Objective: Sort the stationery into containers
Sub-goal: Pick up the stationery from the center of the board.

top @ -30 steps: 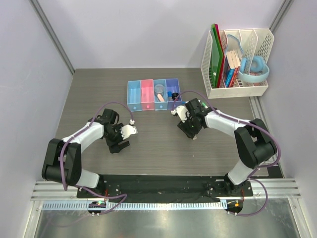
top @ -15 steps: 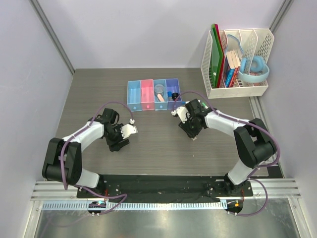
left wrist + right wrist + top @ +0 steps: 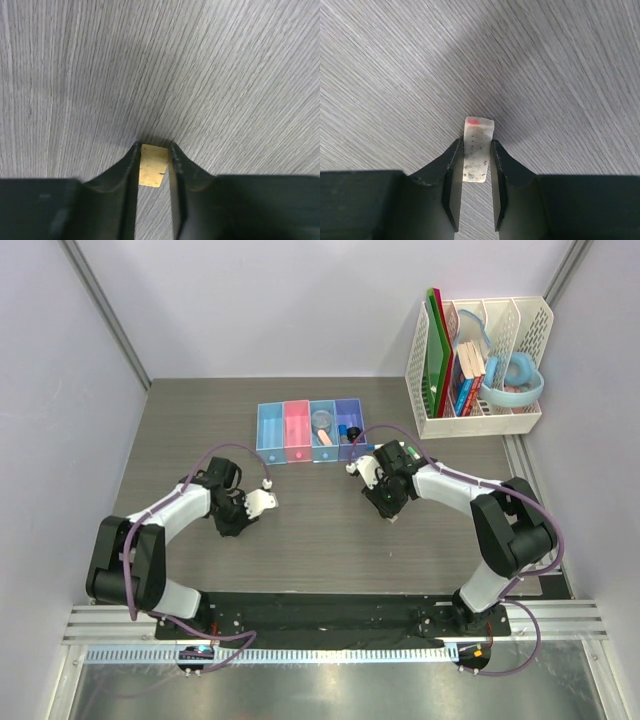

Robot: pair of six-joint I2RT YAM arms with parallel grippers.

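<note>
A tiny yellow piece (image 3: pixel 151 165) lies on the grey wood-grain table, and my left gripper (image 3: pixel 154 146) is closing around it, one black finger at each side. My right gripper (image 3: pixel 476 142) is shut on a speckled beige eraser (image 3: pixel 478 150) with a red mark at its far end, which also rests on the table. In the top view, the left gripper (image 3: pixel 233 524) is down at the table left of centre and the right gripper (image 3: pixel 389 506) right of centre. The containers (image 3: pixel 270 428), four joined bins, sit behind them. These bins hold a clear tape roll (image 3: pixel 322 420) and other small items.
A tall white perforated file rack (image 3: pixel 500 340) with books, green boards and a light-blue ring stands at the back right. Purple cables loop off both arms. Walls close in the table's left and right sides.
Both grippers have narrowed around their pieces. The left gripper shifted slightly toward the back left, and the right arm barely moved.
</note>
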